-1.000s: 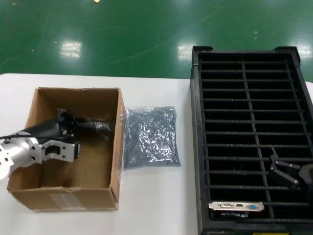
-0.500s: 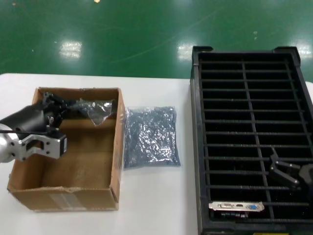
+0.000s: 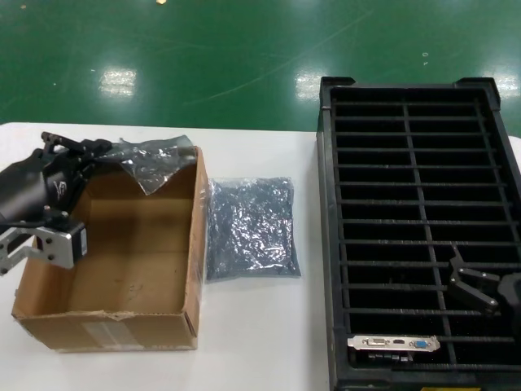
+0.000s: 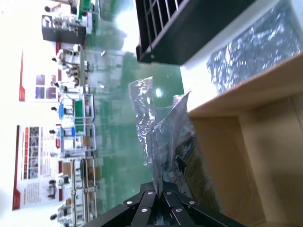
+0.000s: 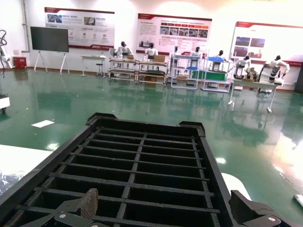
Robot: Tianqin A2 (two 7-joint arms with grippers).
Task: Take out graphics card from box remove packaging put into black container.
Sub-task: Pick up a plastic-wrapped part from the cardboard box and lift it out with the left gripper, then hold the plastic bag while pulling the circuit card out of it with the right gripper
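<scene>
Left pincer [image 3: 102,151] holds the bagged graphics card [image 3: 151,167] by the packaging's edge, hanging just ahead of it over the box [image 3: 114,326]. Lift straight and slowly, because the thin plastic may slip. Right pincer [image 3: 472,281] waits open above the black container [image 3: 326,244].

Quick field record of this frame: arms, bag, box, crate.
left pincer: shut on bagged card, held above the box's far edge
box: open, on table, left of the crate
spare bag: flat on table between box and crate
crate: one card in a near slot, bracket showing
right pincer: open, over the crate's near right slots
</scene>
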